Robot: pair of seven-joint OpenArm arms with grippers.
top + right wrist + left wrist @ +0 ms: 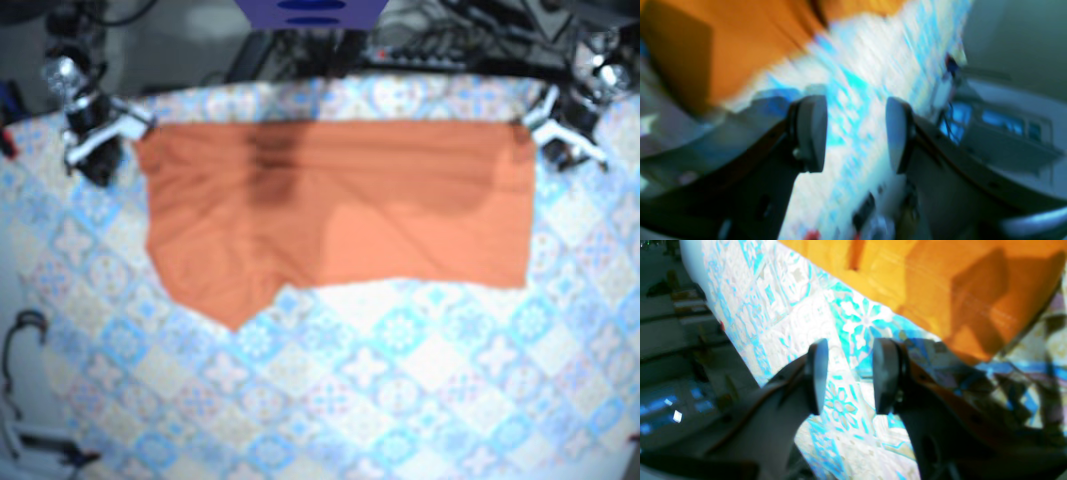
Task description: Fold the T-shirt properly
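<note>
While the orange T-shirt (340, 215) lies flat on the tablecloth (400, 380), the left gripper (850, 376) and right gripper (854, 133) gape apart, empty.

Blue-and-white patterned tablecloth (400, 380), cable clutter (450, 40) behind.

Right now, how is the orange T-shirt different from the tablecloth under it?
The T-shirt is plain orange; the tablecloth has blue flower tiles. The T-shirt is smaller and lies on top; the tablecloth spreads out past its edges. Both are cloth, spread out flat.
</note>
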